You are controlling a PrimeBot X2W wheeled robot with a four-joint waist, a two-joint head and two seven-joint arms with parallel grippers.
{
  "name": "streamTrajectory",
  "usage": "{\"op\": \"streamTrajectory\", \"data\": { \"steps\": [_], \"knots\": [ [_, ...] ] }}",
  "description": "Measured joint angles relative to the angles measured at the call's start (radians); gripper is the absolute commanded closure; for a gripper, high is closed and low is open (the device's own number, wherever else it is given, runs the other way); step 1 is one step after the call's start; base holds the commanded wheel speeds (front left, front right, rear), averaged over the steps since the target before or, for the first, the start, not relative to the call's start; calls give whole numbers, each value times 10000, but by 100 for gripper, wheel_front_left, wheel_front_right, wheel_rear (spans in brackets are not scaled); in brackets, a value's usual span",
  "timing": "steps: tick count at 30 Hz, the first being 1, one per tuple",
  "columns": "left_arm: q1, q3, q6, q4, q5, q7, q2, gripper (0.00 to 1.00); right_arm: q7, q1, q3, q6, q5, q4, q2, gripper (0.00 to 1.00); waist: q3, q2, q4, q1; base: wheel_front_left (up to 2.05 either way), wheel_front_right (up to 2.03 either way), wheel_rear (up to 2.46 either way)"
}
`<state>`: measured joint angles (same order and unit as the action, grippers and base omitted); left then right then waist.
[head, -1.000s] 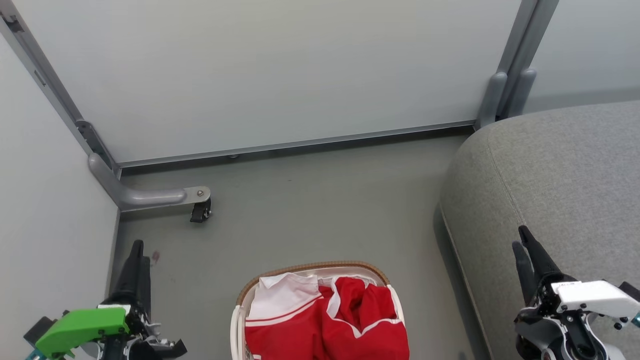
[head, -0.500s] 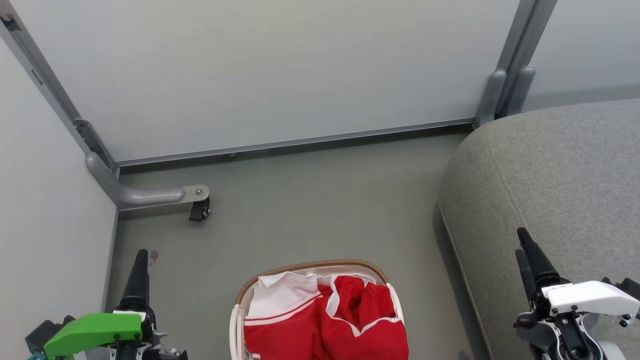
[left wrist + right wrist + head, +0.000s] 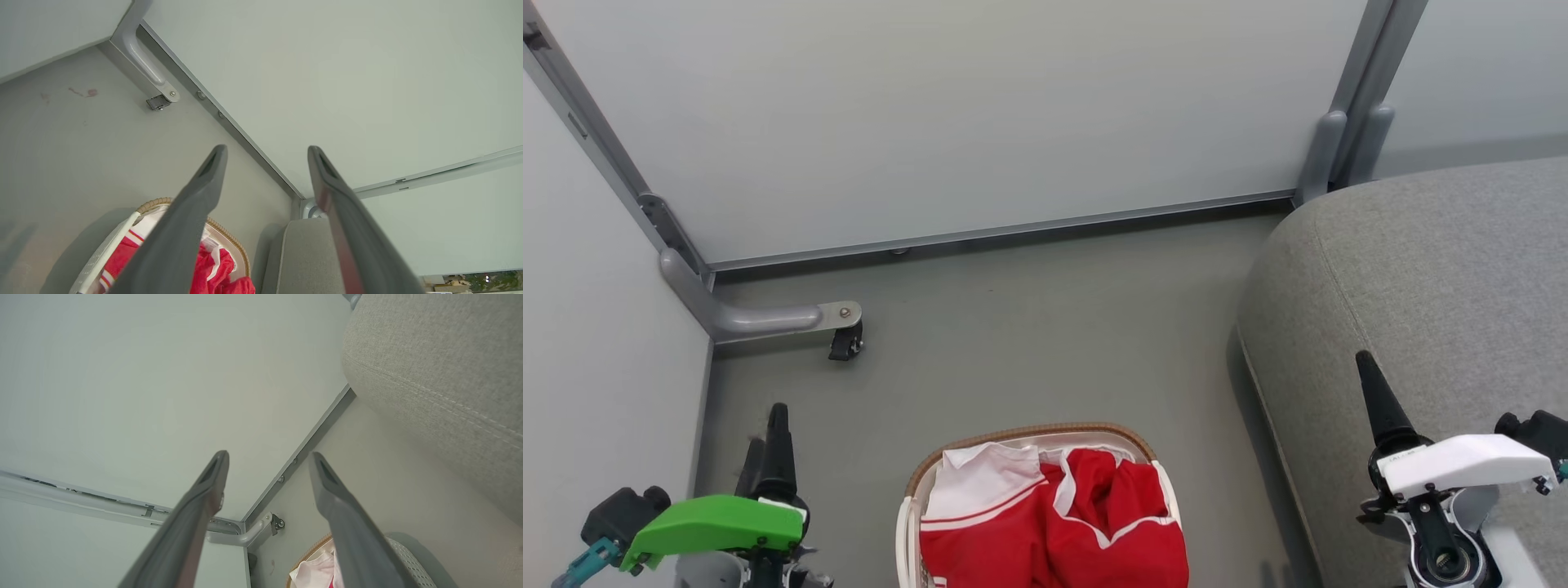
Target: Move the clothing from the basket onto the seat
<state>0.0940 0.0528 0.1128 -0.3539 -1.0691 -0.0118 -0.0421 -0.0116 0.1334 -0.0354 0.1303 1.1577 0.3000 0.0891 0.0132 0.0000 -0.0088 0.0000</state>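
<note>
A grey floor (image 3: 1029, 327) is closed by pale partition panels (image 3: 980, 114) at its far edge and its left edge.

In the head view, a grey metal foot (image 3: 768, 317) with a small black caster stands near the far left corner of the floor. The basket (image 3: 1029, 430) stands on the floor, well away from the far edge and near the seat (image 3: 1445, 286), which takes the right side. The clothing (image 3: 1111, 523) lies inside the basket: red cloth with white bands, and a white part at its left. The left end effector (image 3: 766, 449) is over the floor, left of the basket. The right end effector (image 3: 1374, 400) is seen against the seat. Neither touches the clothing.

In the left wrist view, the two dark fingers (image 3: 192, 212) stand wide apart with nothing between them. Below them are the basket rim, some red cloth and a corner of the seat.

In the right wrist view, the fingers (image 3: 347, 522) are also spread wide and hold nothing. The seat with its stitched seam is at the upper right, and the basket edge with pale cloth is at the bottom.
</note>
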Motion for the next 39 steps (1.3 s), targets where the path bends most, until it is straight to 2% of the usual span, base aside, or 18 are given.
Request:
{"op": "streamTrajectory", "data": {
  "steps": [15, 23, 39],
  "knots": [
    [169, -558, -514, -571, 2660, -602, -84, 0, -579, 369, 614, 0, -2385, 117, 221, 0, 22, 0, -77, 0, 0, 0, 0],
    [184, -752, -748, -706, 3595, -830, -134, 0, -807, 374, 734, 0, -3645, 245, 263, 0, 3, 0, -127, 0, 0, 0, 0],
    [152, -1007, -1231, -128, 5463, -1315, -144, 0, -1302, 441, 1032, 0, -5789, 111, 163, 0, 45, 0, -305, 0, 0, 0, 0]
  ]
}}
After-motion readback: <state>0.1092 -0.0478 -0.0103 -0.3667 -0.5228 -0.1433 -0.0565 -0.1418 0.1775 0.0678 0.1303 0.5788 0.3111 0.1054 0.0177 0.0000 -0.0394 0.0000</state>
